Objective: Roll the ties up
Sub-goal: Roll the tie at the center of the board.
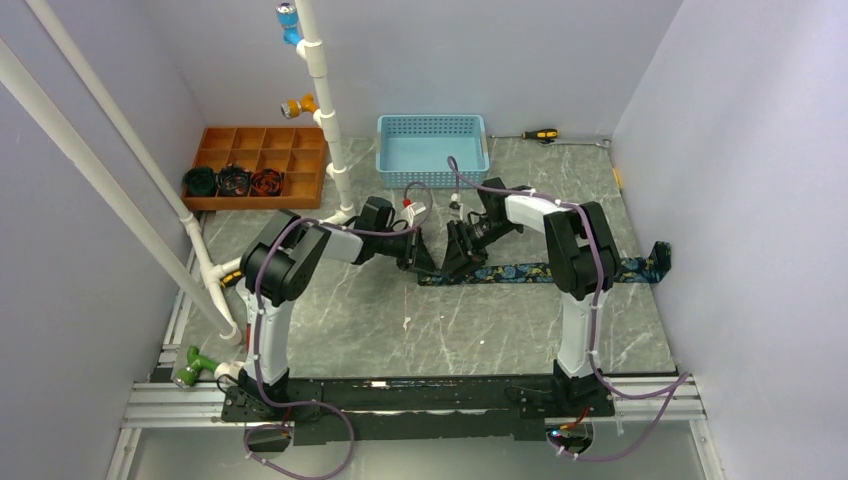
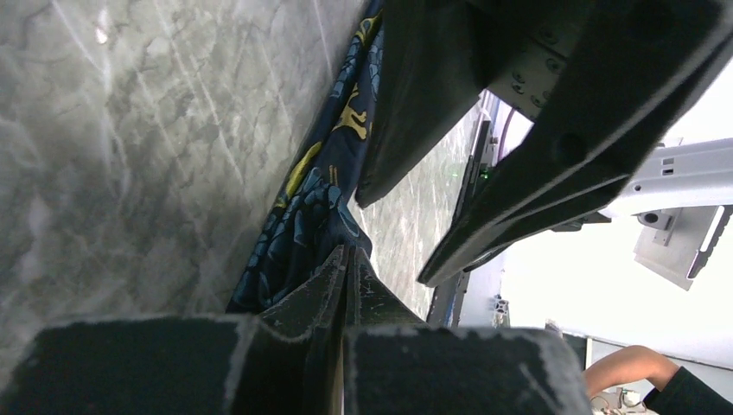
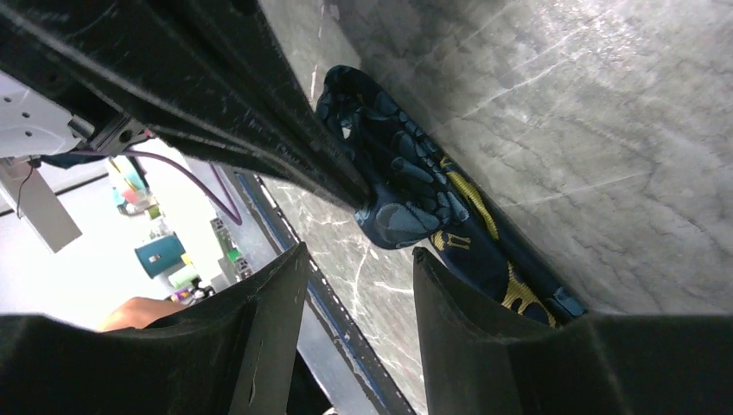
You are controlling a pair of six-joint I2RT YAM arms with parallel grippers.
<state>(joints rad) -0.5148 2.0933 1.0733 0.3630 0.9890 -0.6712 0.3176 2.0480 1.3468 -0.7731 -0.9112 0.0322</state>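
Across the bench (image 1: 400,310) from middle to right edge: tie (image 1: 520,272) lies flat | left gripper (image 2: 344,264) jaws clenched on its tip | right gripper (image 3: 359,259) jaws released alongside

Blue basket (image 1: 432,160), brown compartment tray (image 1: 290,160), screwdriver (image 1: 541,134).

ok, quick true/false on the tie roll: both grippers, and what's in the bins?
1. The left gripper is shut on the end of the tie. True.
2. The right gripper is clamped on the tie too. False: its fingers stand apart, with bare table showing between them.
3. The tie lies in the blue basket. False: it lies stretched out on the table, running right from the grippers.
4. Three dark rolls sit in the front compartments of the orange tray. True.
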